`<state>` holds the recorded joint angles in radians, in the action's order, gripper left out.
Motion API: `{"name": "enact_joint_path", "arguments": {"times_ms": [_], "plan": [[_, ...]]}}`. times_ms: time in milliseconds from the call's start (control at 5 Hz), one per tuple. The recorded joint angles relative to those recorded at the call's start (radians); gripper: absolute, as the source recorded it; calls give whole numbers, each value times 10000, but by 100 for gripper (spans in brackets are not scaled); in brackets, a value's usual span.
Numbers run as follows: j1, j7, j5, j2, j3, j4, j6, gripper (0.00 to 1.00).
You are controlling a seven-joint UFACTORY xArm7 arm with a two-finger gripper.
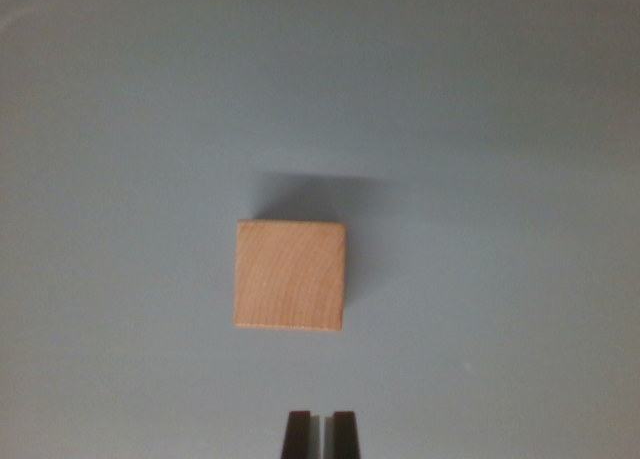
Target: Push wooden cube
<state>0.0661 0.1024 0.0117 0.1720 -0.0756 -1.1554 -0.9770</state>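
A light wooden cube (291,275) rests on a plain grey surface near the middle of the wrist view, its top face showing curved grain. It casts a shadow toward the top of the picture. My gripper (321,434) enters at the bottom edge, just below the cube and slightly toward the wrist view's right. Its two dark fingertips (297,434) stand almost together with only a thin pale slit between them and hold nothing. A gap of grey surface separates the tips from the cube's near side.
The flat grey surface (500,179) spreads around the cube on every side, out to the picture's edges. No other object shows.
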Motion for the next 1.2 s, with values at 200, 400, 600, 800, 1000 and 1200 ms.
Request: {"name": "enact_joint_path", "arguments": {"times_ms": [200, 400, 600, 800, 1000, 1200], "plan": [[0, 0, 0, 0, 0, 0, 0, 0], [37, 103, 34, 111, -22, 372, 458, 0], [37, 103, 34, 111, -22, 372, 458, 0], [74, 202, 67, 219, -43, 732, 902, 0], [74, 202, 67, 219, -43, 732, 902, 0], [107, 294, 97, 318, -63, 1064, 1312, 0]]}}
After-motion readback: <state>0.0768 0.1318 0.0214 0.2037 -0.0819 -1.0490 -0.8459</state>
